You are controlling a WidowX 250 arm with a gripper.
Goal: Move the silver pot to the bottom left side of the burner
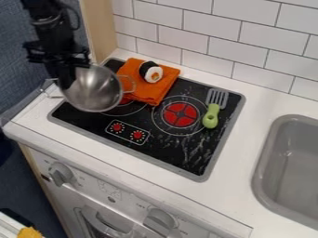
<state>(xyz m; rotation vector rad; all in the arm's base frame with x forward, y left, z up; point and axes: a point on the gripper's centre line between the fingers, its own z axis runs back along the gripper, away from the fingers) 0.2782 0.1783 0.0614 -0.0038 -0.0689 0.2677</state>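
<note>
Camera view: I've got my fingers (66, 76) narrow on the silver pot (96, 90) at its 10 o'clock rim, AFAICT holding it. Pickup looks done; placing isn't. Pot's tipped, over the 10 o'clock part of the black cooktop (177, 158), approx. beside the orange cloth (162, 90); can't tell if its base touches anything. I'd call it roughly half done. Left to do: bring pot to approx. 8 o'clock on the cooktop, get it level, set it down, let go ASAP after.
</note>
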